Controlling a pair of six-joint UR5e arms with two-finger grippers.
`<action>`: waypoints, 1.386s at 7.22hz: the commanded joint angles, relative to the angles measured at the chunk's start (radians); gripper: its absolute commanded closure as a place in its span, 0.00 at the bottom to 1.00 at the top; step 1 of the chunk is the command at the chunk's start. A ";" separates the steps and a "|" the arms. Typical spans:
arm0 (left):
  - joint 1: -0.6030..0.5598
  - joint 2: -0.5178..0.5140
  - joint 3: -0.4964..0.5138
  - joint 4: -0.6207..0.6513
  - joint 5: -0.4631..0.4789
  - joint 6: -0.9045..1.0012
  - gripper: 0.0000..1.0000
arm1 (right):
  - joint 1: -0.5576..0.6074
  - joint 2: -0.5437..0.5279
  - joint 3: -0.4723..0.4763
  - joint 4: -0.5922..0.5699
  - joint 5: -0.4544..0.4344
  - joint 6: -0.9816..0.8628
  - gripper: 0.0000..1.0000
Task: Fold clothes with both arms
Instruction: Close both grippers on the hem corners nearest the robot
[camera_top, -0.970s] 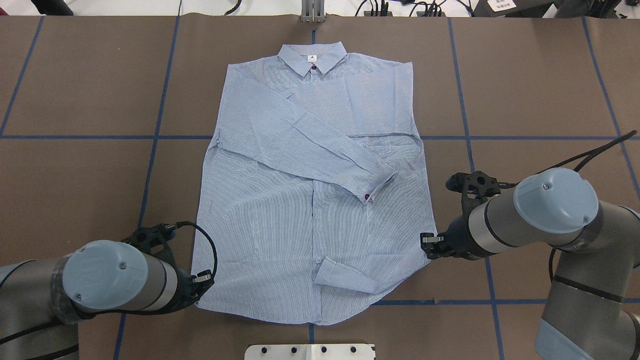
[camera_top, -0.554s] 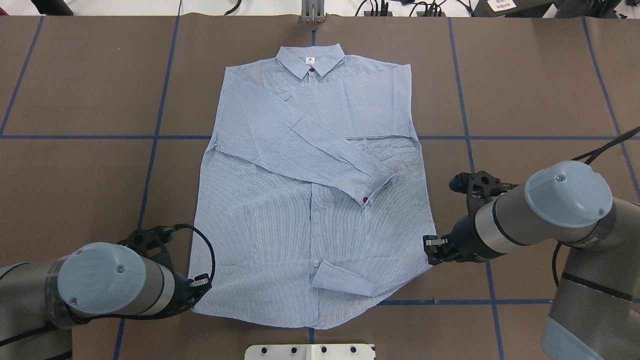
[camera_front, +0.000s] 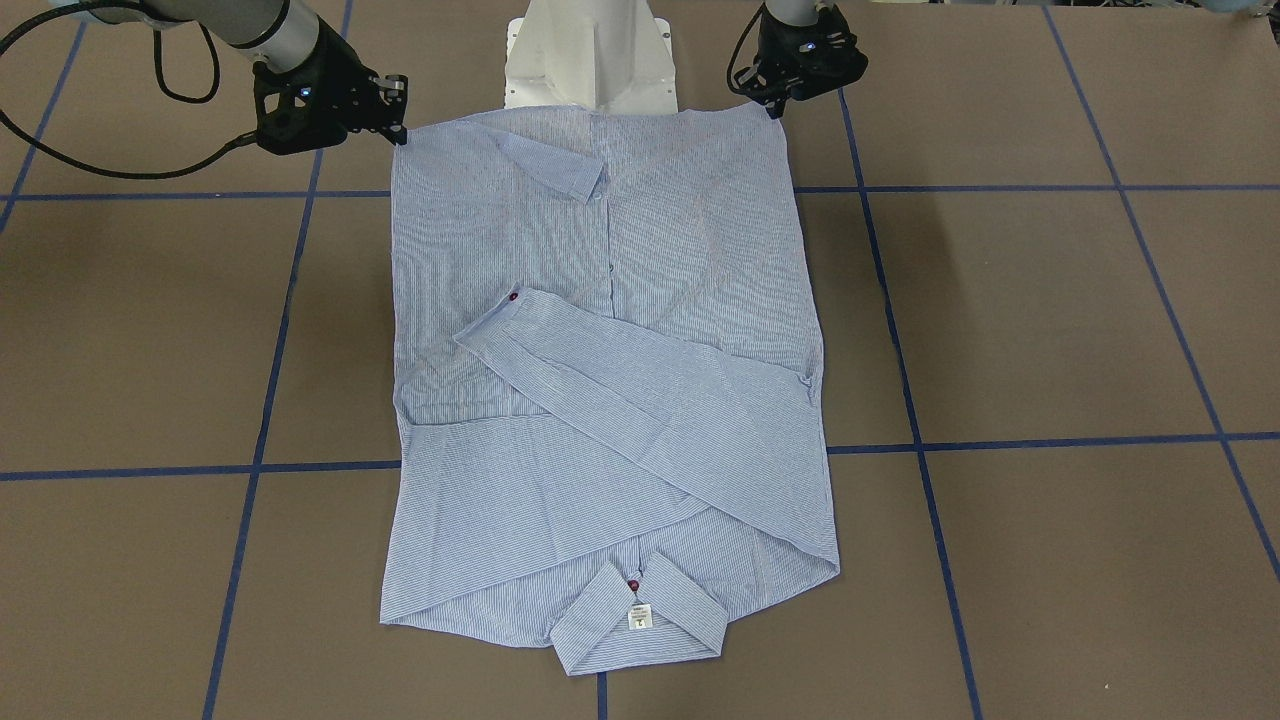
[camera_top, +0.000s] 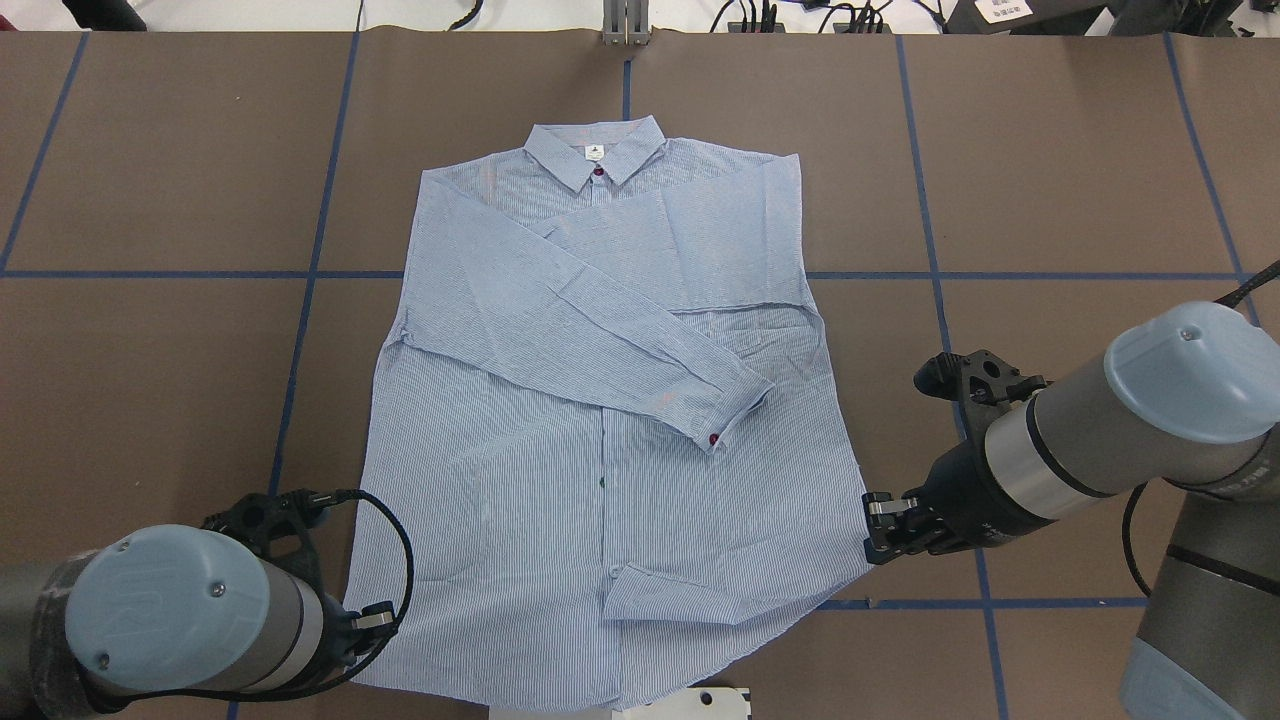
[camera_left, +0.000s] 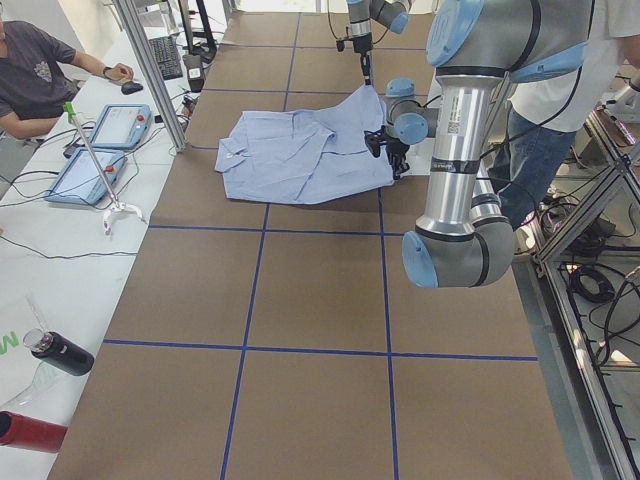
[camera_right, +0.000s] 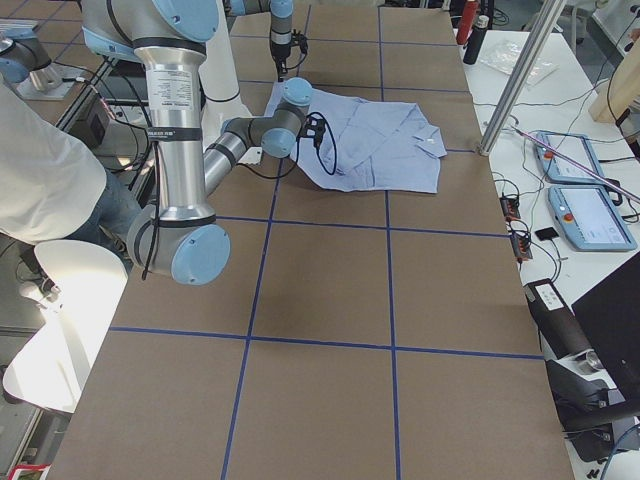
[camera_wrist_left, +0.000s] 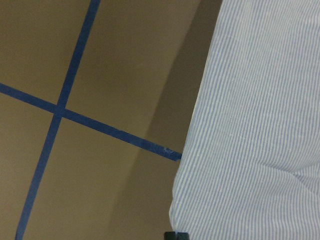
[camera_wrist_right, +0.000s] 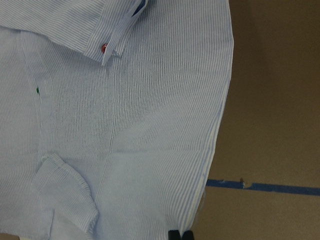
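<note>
The left gripper (camera_top: 370, 632) and right gripper (camera_top: 872, 535) are each clamped on a near hem corner of the striped shirt (camera_top: 540, 480), which lies on the brown table (camera_top: 1050, 180) with its hem end lifted, sleeves folded across its front. The print on the white neck label (camera_top: 594, 153) is too small to be read. Since 1 second ago, the shirt has been drawn nearer the robot.

Overhead and front cameras face each other, sharing shirt (camera_top: 560, 500); wrist cameras close.
</note>
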 joint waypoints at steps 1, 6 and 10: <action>0.076 -0.025 -0.015 0.076 -0.006 0.009 1.00 | 0.019 -0.043 0.035 0.003 0.094 -0.002 1.00; 0.116 -0.062 -0.102 0.127 -0.006 0.009 1.00 | 0.008 -0.120 0.098 0.005 0.147 -0.002 1.00; -0.001 -0.115 -0.065 0.121 -0.007 0.049 1.00 | 0.150 -0.035 0.027 0.006 0.136 -0.012 1.00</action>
